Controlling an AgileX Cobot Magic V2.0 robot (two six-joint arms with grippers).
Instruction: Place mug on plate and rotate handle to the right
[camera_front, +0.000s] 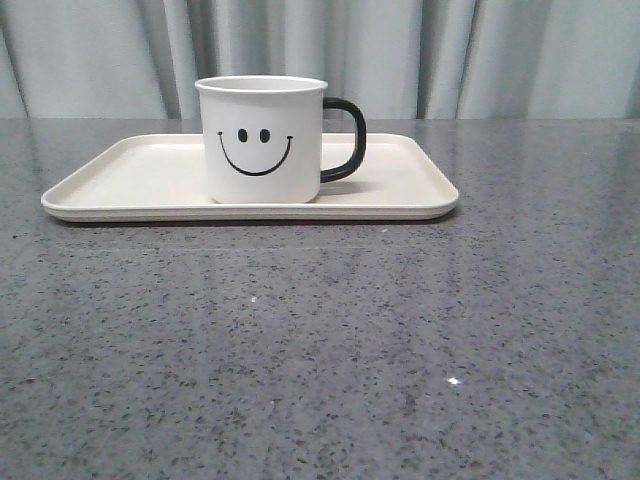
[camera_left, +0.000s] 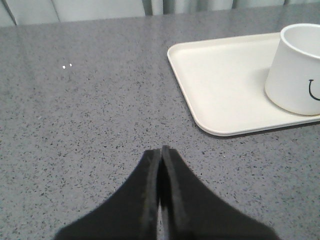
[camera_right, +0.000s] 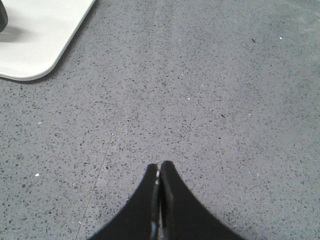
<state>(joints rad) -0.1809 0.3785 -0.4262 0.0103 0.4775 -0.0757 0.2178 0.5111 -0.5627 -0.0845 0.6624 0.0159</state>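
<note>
The left gripper (camera_left: 160, 150) had its two black, tapering fingers (camera_left: 142, 195) pressed together, tips meeting, held low over the grey speckled desk (camera_left: 90, 110). The right gripper (camera_right: 159, 165) matched it, black fingers (camera_right: 175, 205) closed flat against each other with nothing between them.

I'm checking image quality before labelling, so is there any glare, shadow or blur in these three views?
Front view: sharp, small glare specks on the speckled grey stone table, thin shadow under the cream rectangular plate. Left wrist view: the closed black left gripper is soft; the white smiley mug is cropped. Right wrist view: the right gripper is blurred.
</note>
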